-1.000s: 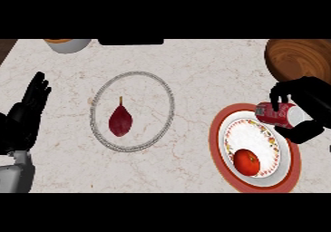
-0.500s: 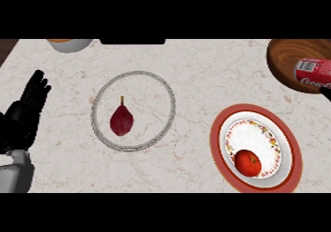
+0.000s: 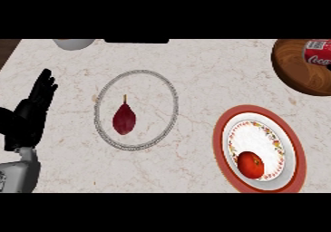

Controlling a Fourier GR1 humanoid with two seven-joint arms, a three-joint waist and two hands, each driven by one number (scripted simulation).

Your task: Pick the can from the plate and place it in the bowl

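— Where is our can [image 3: 322, 50]?
— Lying in the brown bowl [image 3: 298, 72], far right.
— And our left hand [image 3: 28, 115]?
— Spread flat, holding nothing, at the counter's [image 3: 194, 68] left edge.

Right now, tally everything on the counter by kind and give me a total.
Plates: 2, the clear plate and the red-rimmed plate
Bowls: 2, the wooden bowl and the white bowl
Cans: 1, the red can
Foods: 2, the dark red vegetable and the tomato
Total: at least 7
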